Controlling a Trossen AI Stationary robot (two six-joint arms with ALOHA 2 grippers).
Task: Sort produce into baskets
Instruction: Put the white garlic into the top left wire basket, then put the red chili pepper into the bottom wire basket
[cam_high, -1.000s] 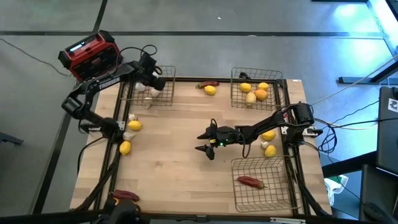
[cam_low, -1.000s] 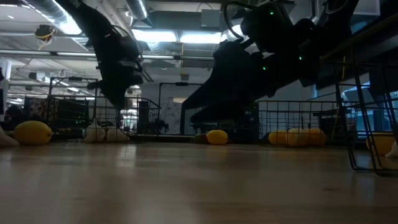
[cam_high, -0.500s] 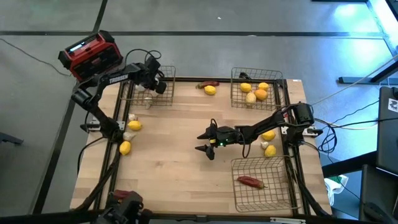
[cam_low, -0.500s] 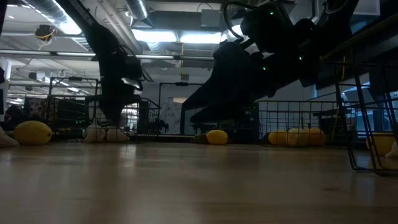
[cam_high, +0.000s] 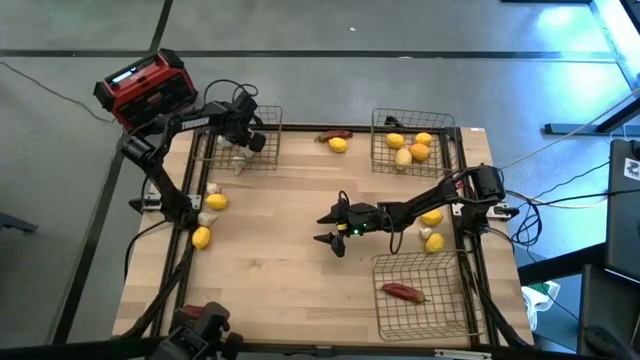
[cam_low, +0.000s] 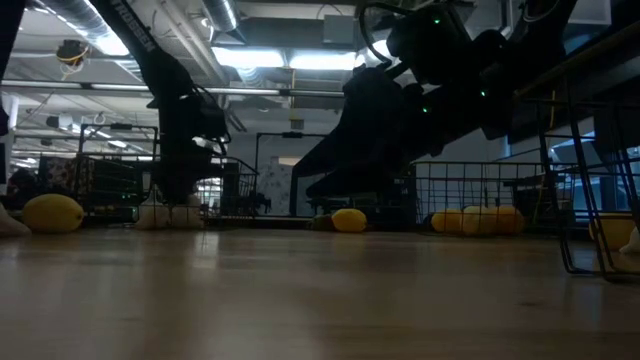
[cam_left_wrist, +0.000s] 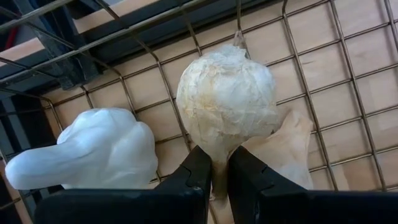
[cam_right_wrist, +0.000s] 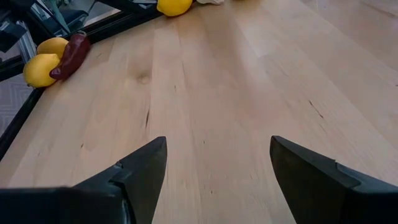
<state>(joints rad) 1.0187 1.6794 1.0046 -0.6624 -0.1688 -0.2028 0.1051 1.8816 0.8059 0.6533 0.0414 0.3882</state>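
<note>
The left gripper hangs over the wire basket at the far left corner of the worktop. Its fingers are pinched nearly together on the thin stem of a whitish papery bulb, which sits inside that basket against the mesh floor. A second white, knobbly bulb lies just beside it in the same basket.

The right gripper hovers low over the bare middle of the worktop, its fingers spread wide with nothing between them.

The far right basket holds several yellow and orange fruits. The near right basket holds one long red pepper. Loose produce is spread around the worktop: a lemon touching a dark red pepper at the far edge between the two far baskets, two lemons and white bulbs along the left edge, and more yellow fruit with a white bulb near the right arm. A red and black box stands off the far left corner
</note>
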